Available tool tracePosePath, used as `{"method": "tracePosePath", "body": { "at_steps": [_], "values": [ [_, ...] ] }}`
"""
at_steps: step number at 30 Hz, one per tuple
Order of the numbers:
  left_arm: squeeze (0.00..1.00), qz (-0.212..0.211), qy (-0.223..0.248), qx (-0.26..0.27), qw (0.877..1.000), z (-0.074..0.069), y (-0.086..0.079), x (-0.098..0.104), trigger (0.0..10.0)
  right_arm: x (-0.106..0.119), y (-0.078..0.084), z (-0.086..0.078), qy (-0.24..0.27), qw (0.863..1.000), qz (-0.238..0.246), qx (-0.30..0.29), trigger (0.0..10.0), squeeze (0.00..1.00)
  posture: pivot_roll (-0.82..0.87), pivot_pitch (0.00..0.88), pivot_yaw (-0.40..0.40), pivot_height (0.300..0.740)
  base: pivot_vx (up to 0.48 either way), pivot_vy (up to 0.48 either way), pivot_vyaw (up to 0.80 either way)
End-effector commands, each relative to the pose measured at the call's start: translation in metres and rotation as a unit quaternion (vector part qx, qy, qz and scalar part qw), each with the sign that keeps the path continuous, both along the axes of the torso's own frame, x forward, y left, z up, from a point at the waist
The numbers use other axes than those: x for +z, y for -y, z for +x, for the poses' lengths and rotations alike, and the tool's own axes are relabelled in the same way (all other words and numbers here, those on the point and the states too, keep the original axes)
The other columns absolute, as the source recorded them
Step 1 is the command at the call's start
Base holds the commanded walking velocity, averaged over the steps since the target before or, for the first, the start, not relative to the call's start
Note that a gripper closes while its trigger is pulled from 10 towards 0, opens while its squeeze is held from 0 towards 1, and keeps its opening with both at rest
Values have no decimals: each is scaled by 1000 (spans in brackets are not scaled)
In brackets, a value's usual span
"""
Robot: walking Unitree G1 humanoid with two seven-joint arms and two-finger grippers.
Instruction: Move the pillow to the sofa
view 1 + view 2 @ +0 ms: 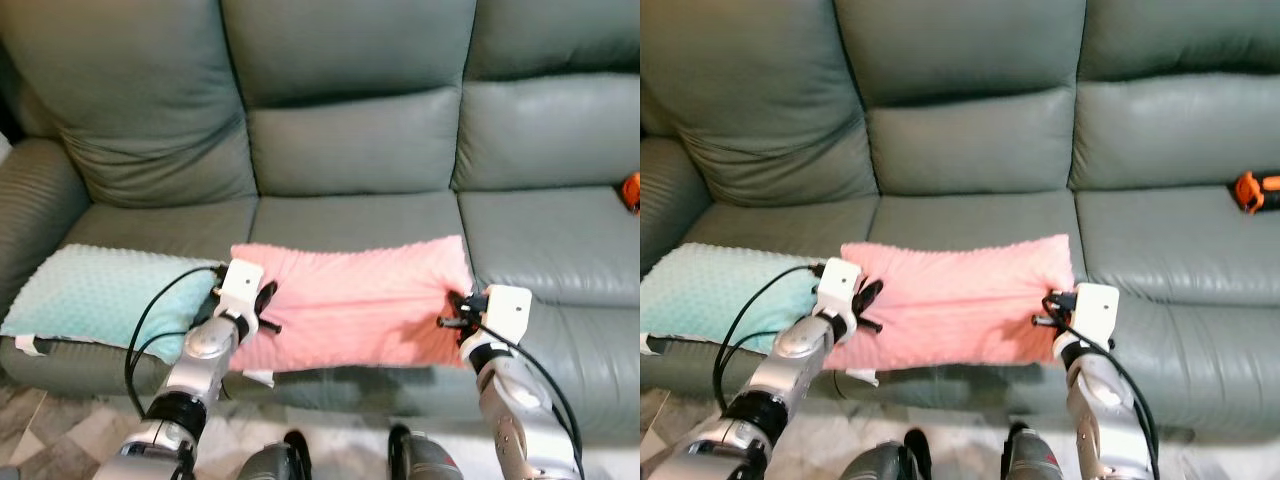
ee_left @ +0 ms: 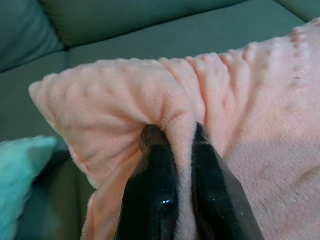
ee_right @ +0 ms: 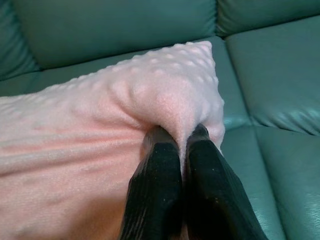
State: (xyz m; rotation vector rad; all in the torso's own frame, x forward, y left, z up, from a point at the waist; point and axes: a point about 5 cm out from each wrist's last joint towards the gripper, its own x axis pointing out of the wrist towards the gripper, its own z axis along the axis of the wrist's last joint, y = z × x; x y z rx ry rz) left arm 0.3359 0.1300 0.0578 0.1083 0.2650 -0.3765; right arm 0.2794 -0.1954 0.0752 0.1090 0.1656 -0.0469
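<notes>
Pink dimpled plush pillow held above grey-green leather sofa seat, spanning between end effectors. Left end effector pinching fold at its end; right end effector likewise clamped. Teal pillow just beside left one. Judgement: releasing both together, withdrawing straight back, avoiding dragging fabric.

The pillow is held above the sofa seat's front edge, a second pillow near its left end (an object sits far right), one gripper at each end.
</notes>
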Motion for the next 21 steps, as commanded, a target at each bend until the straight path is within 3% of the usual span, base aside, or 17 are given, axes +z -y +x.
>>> {"method": "tracePosePath", "body": {
  "at_steps": [1,8,13,18,21],
  "values": [
    [0,-4,8,11,1000,9,1,8,10000,10,8,6,25,1000,-8,-12,10000,0,-258,464,162,740,0,0,0],
    [0,-12,50,13,999,36,20,46,10000,26,2,24,62,998,-11,24,10000,0,-271,542,165,740,0,0,0],
    [0,-15,57,15,998,41,23,53,10000,30,-2,34,70,997,-10,34,10000,0,-263,572,166,740,0,0,0],
    [0,-10,72,57,996,47,9,62,10000,42,-17,55,95,993,-8,63,10000,0,-243,594,169,740,0,0,0],
    [0,-6,76,78,994,48,1,64,10000,44,-19,59,97,993,-6,66,10000,0,-242,597,166,740,0,0,0]
  ]
}}
